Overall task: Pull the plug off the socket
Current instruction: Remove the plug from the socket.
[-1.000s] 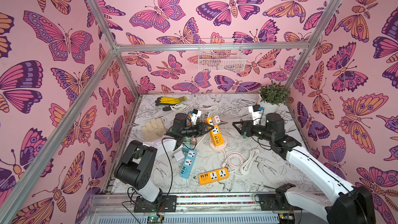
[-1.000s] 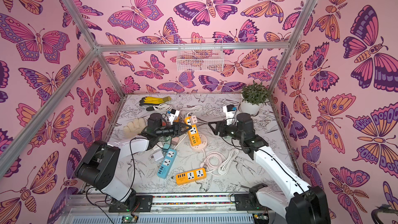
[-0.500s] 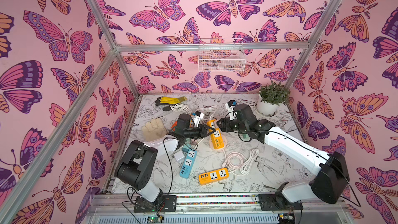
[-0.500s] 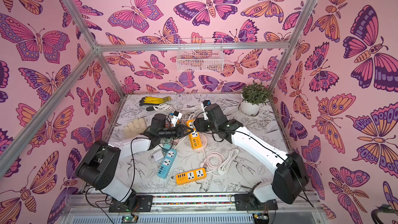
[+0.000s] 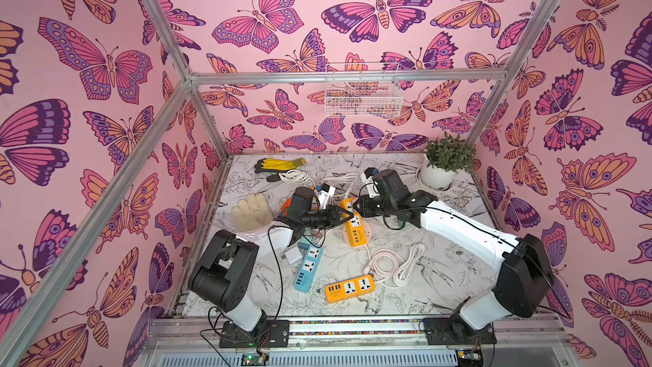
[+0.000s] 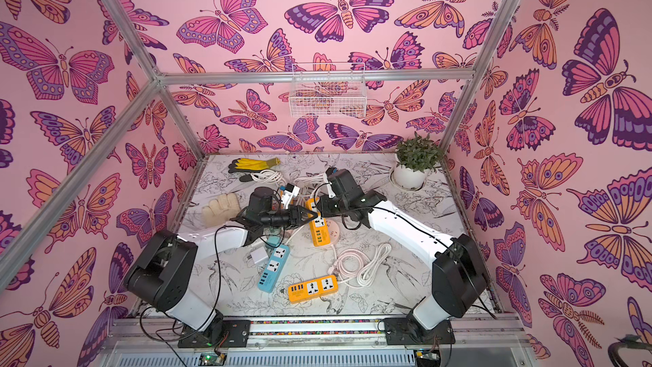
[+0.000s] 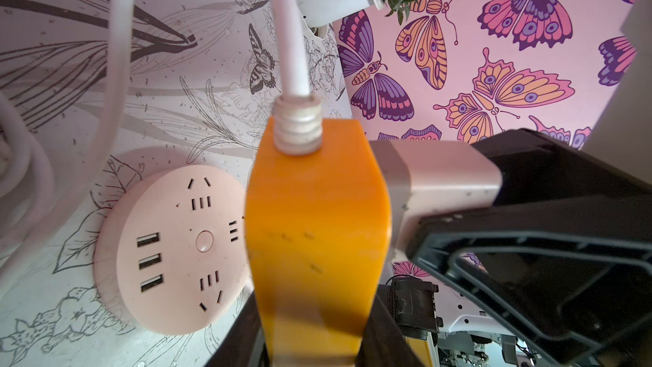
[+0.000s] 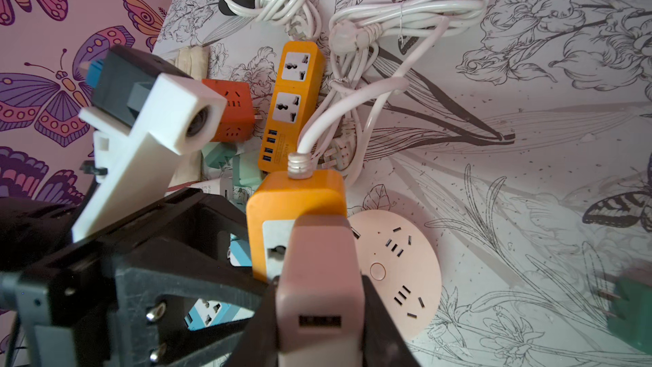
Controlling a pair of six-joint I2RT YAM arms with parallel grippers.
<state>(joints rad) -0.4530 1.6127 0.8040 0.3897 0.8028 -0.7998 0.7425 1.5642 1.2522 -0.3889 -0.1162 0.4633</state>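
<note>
Right gripper (image 8: 319,291): closed tight on the plug (image 8: 319,259), with a black finger pressed to each of its long sides.
Plug: a pale pinkish-grey block with a USB port on its outer end. Its inner end sits flush against the face of the orange power strip (image 7: 317,224).
Left gripper (image 7: 314,330): clamped on the same orange power strip, gripping its two long edges.
Orange power strip: near the middle of the tabletop (image 5: 434,291), slightly toward the far edge, between the two grippers. A white cord (image 7: 293,47) leaves its far end.
Round pink hub (image 7: 169,248): lies flat on the tabletop, just beside the strip and partly under it. Whether the two touch cannot be told.
Toward the far edge: a second orange strip (image 8: 293,100), a red cube socket (image 8: 234,118) and white cord bundles (image 8: 405,12).
Far left corner: yellow gloves (image 5: 278,164).
Toward the near edge: a blue strip (image 5: 308,268), a third orange strip (image 5: 349,288) and a coiled pink cord (image 5: 398,266).
Far right corner: a potted plant (image 5: 441,167).
</note>
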